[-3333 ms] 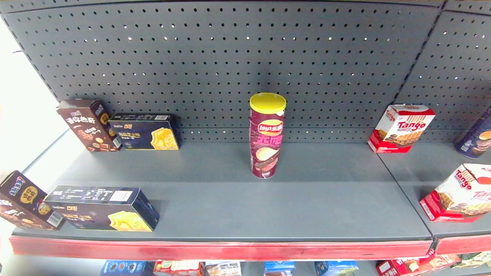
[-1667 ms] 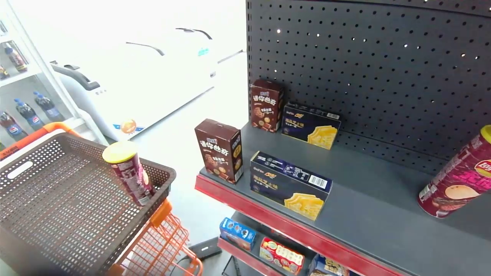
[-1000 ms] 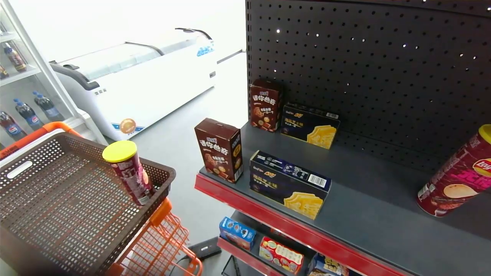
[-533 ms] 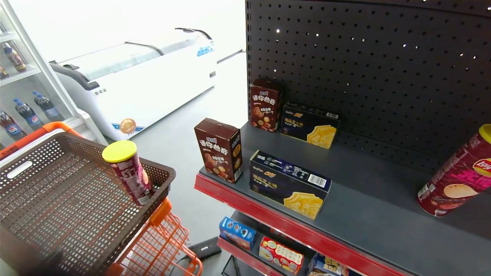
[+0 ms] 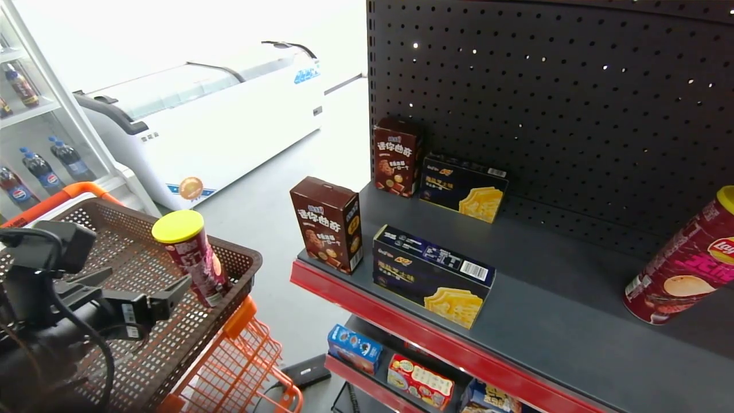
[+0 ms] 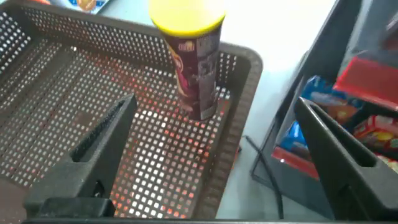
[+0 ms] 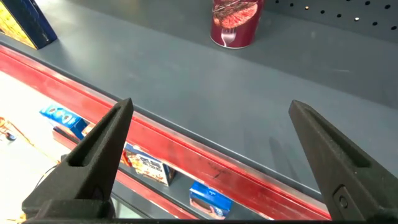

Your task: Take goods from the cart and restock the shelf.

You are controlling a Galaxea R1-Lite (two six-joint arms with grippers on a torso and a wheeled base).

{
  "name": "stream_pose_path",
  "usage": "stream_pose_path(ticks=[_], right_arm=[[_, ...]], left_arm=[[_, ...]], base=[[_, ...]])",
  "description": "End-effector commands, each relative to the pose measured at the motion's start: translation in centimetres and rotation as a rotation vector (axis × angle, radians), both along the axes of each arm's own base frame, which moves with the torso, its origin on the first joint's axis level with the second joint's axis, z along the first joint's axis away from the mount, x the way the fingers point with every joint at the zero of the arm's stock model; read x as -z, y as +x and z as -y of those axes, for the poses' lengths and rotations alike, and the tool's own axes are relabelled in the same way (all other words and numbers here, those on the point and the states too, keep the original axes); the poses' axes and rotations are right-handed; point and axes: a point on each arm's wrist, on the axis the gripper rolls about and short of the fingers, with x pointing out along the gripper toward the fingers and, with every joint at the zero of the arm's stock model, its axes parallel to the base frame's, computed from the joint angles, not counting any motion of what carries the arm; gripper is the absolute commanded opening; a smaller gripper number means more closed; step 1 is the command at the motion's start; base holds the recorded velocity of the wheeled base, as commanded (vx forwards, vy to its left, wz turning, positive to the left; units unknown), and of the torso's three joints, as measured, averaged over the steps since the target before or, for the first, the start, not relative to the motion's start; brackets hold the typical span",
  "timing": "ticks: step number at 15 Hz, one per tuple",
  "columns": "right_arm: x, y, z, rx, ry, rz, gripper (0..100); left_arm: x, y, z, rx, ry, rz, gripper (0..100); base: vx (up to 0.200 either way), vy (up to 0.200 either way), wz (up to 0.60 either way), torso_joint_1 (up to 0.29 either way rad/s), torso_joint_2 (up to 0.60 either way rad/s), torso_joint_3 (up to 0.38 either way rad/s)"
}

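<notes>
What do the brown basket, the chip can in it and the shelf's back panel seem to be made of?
Brown basket: probably moulded plastic, matte, with a regular grid of holes.
Chip can: likely a cardboard tube, glossy printed wrap, yellow plastic-looking lid.
Back panel: seemingly painted sheet metal, dark grey, matte, evenly punched holes.

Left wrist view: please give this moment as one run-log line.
left end effector: open, near chip can, apart | chip can: standing in cart basket corner | right end effector: open, facing shelf
</notes>
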Motion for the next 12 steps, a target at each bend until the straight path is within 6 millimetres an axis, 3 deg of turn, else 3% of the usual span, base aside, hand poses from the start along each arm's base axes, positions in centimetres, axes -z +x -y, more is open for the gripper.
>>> stream_pose_path(ticks=[1,12], right_arm=[[0.0,0.0,0.0,-0.001,0.000,0.001,100],[0.0,0.0,0.0,-0.001,0.000,0.001,100]], left_arm=[[3.6,3.1,0.2,-0.015,0.043,-0.132,100],[8.2,11.6,0.2,-0.210,0.098,-0.029,100]], base=[[0.000,0.000,0.00,0.000,0.00,0.000],[0.000,0.000,0.00,0.000,0.00,0.000]])
